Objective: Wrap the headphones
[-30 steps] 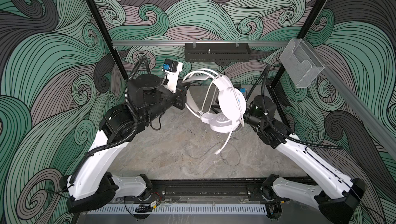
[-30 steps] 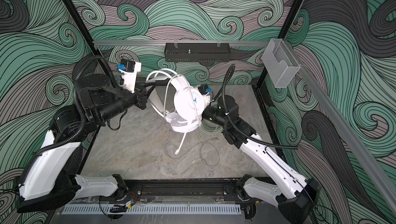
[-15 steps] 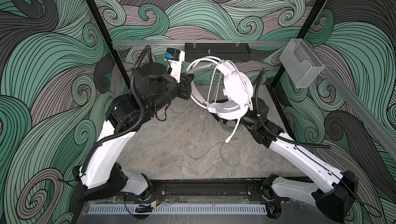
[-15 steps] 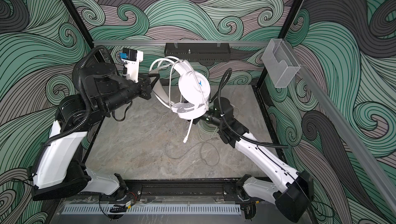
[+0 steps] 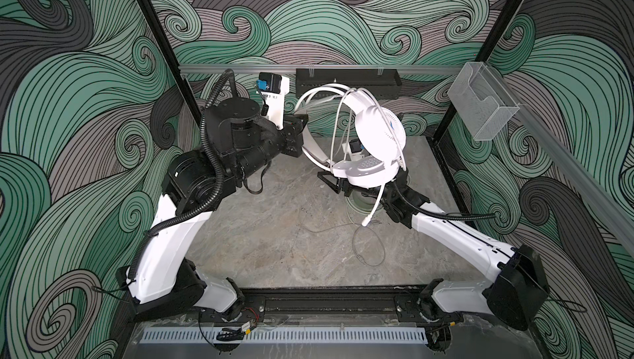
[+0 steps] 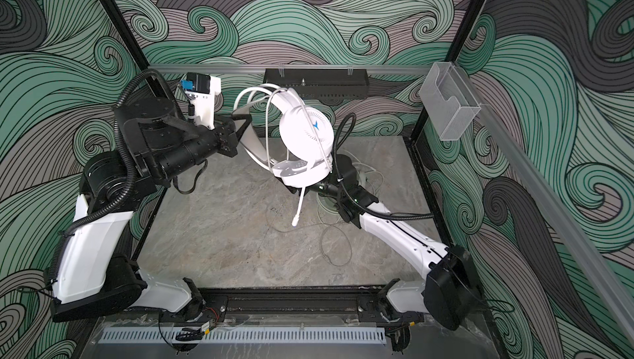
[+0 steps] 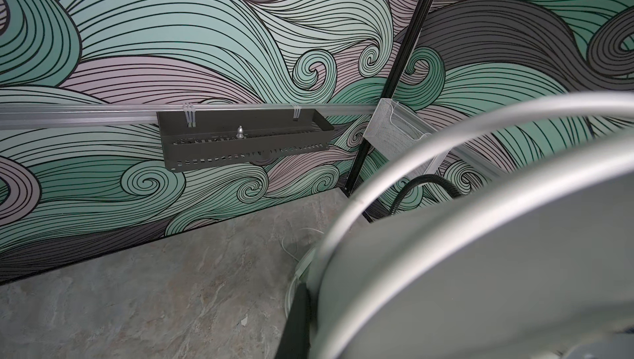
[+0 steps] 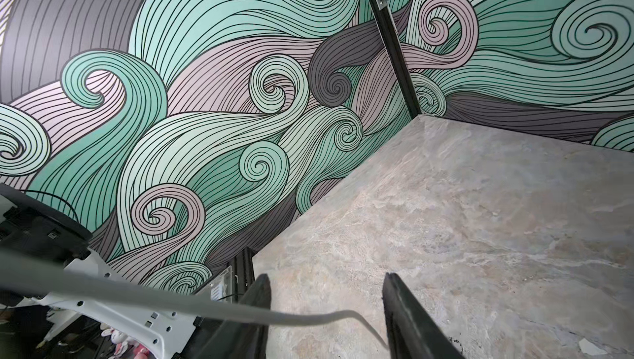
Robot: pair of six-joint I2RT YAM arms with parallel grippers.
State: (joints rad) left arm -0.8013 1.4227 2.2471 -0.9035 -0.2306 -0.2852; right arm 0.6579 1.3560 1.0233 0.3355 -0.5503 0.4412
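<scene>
Loops of thin cable [image 5: 367, 247] lie slack on the marble table [image 5: 274, 237]; just behind, the mint headset [image 5: 356, 203] rests largely hidden beneath the right gripper [image 8: 326, 281], whose jaws stand apart with a white lead [image 8: 137, 297] crossing the gap; above, the white headset [image 5: 379, 134] hangs aloft, its headband pinched in the closed left gripper [image 5: 302, 122], fingertips hard to make out.

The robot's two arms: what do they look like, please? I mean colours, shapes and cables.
The left arm and the right arm both have smooth white shells with round black joints. A black ribbed hose runs along each. The left wrist carries a white camera mount with a blue part. The jaws are tapering black frames.
</scene>
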